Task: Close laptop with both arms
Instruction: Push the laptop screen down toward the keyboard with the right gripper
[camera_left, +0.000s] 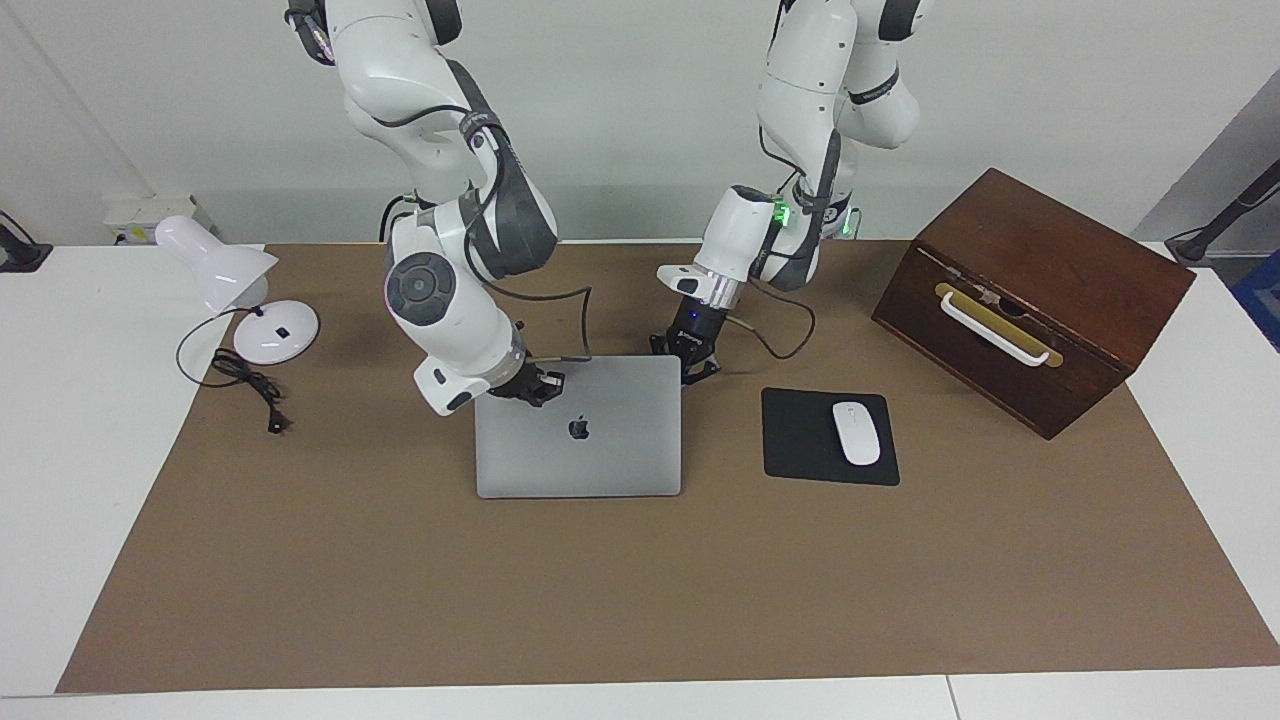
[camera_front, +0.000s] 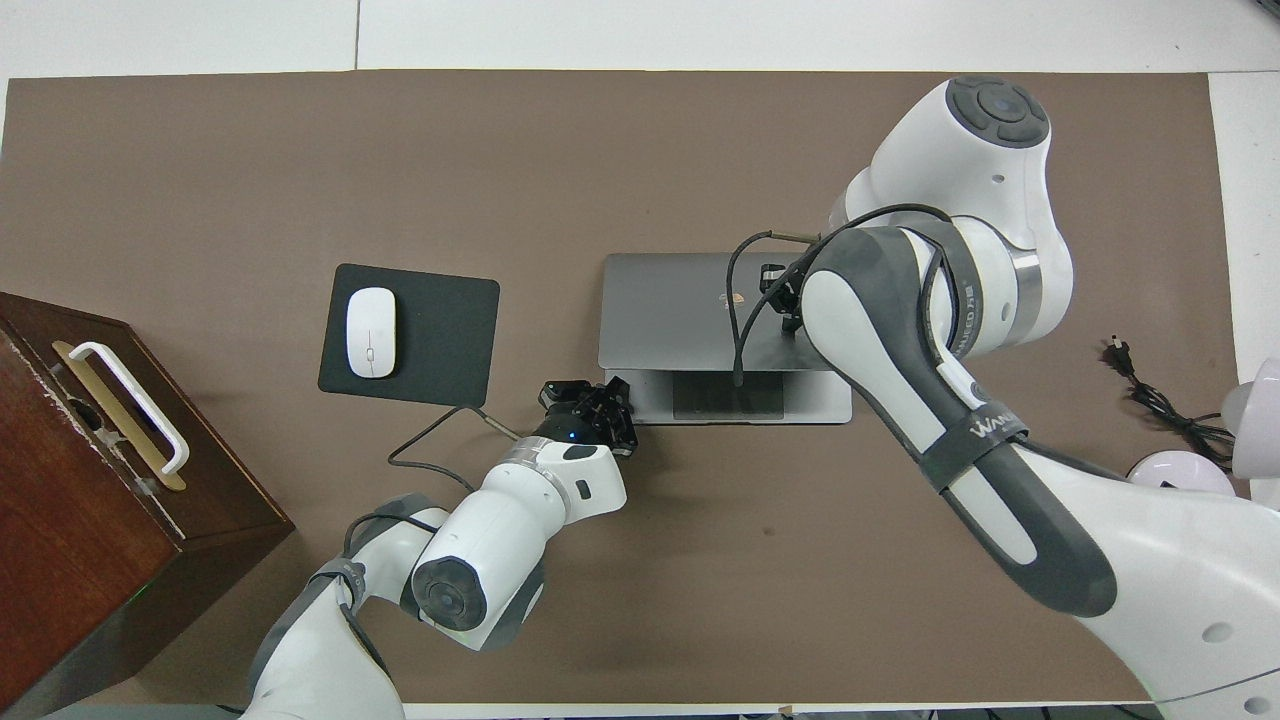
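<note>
The silver-grey laptop (camera_left: 600, 450) stands partly open in the middle of the brown mat, its lid with the apple logo leaning low toward the robots. In the overhead view the lid (camera_front: 670, 310) covers most of the base, and a strip of base with the trackpad (camera_front: 728, 397) shows nearer to the robots. My right gripper (camera_left: 530, 385) is at the lid's raised edge at the corner toward the right arm's end, and it also shows in the overhead view (camera_front: 780, 290). My left gripper (camera_left: 690, 362) is open at the other raised corner, beside the base (camera_front: 590, 405).
A black mouse pad (camera_left: 800, 440) with a white mouse (camera_left: 856, 432) lies beside the laptop toward the left arm's end. A brown wooden box (camera_left: 1040, 260) with a white handle stands past it. A white desk lamp (camera_left: 225, 270) and its cable (camera_left: 250, 385) are at the right arm's end.
</note>
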